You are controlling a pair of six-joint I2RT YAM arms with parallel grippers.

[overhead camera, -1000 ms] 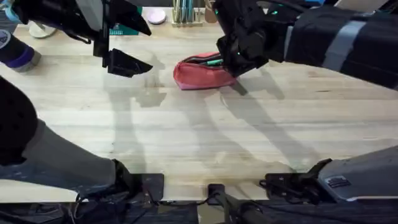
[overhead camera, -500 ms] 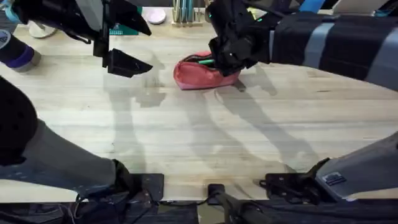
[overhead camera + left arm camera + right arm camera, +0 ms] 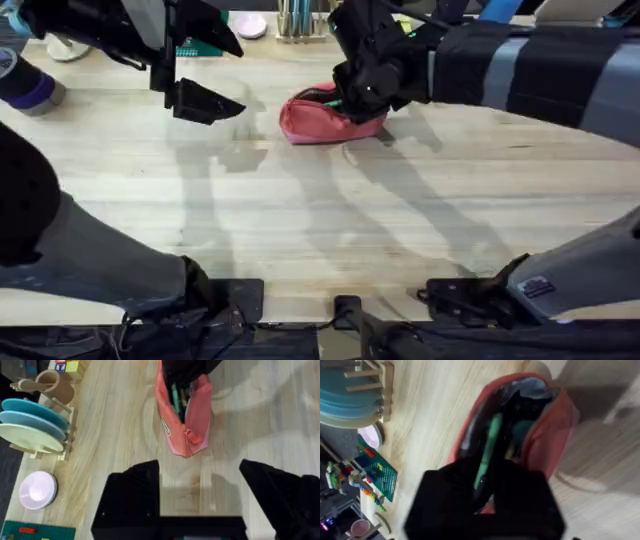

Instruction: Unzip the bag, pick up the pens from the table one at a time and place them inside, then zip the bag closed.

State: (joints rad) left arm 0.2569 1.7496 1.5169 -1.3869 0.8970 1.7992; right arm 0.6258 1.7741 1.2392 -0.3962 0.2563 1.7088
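The salmon-pink bag (image 3: 318, 118) lies unzipped at the back middle of the wooden table (image 3: 330, 220). Its open mouth shows in the left wrist view (image 3: 186, 420) and the right wrist view (image 3: 547, 430). My right gripper (image 3: 357, 92) hangs over the bag's right end, slightly open at the light green pen (image 3: 487, 450), which slants down into the opening. The same green pen (image 3: 175, 397) shows inside the mouth. Something dark lies in the bag beside it; I cannot tell whether it is the black pen. My left gripper (image 3: 207, 100) hovers open to the left of the bag, its fingers (image 3: 132, 497) wide apart.
A rack of blue and pale green plates (image 3: 30, 425) stands behind the bag. Left of it lie a pink dish (image 3: 37, 491) and a green brick plate (image 3: 375, 477). The plates (image 3: 293, 18) stand at the back edge. A dark cylinder (image 3: 25, 85) sits far left.
My right gripper has shifted a little to the left and lower over the bag's open mouth. The left arm and the bag have stayed put.
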